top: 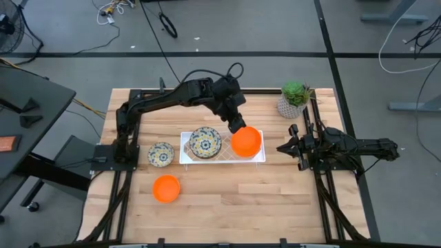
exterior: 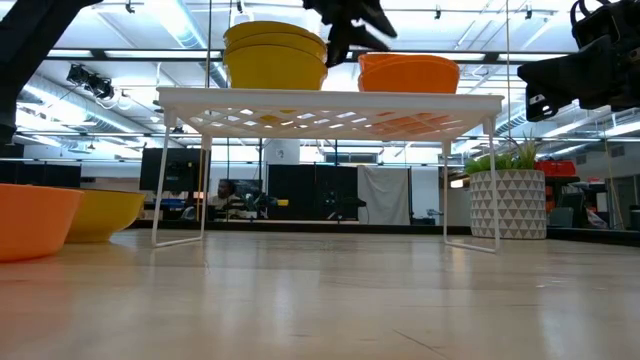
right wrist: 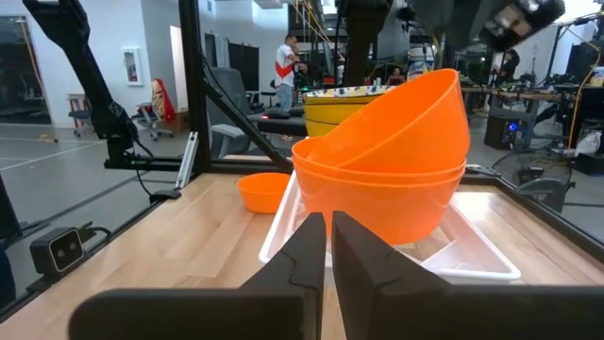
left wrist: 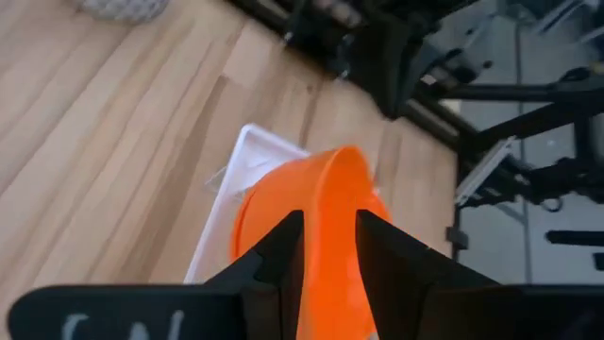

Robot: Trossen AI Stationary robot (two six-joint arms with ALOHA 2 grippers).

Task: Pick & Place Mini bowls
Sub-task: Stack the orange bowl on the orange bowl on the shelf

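1. Nearest the low camera, at far left: one loose orange bowl (top: 165, 188) on the table (top: 275, 200), with a floral-patterned bowl (top: 161, 153) just behind it, both awaiting pickup, we judge.
2. White wire rack (top: 185, 160), mid-table: the collecting place, in our judgement. Its left half carries a stack of floral bowls (top: 204, 142).
3. Rack, right half: orange bowl stack (top: 246, 142). The top orange bowl (right wrist: 396, 123) sits tilted in the one beneath, not yet nested flat.
4. Left gripper (left wrist: 327, 247): over the rack, fingers part open at that top bowl's rim, not gripping it, so the bowl rests on the stack.
5. Right gripper (right wrist: 327, 236): parked at the table's right edge, near the potted plant (top: 295, 98), fingers together, holding nothing, facing the orange stack.
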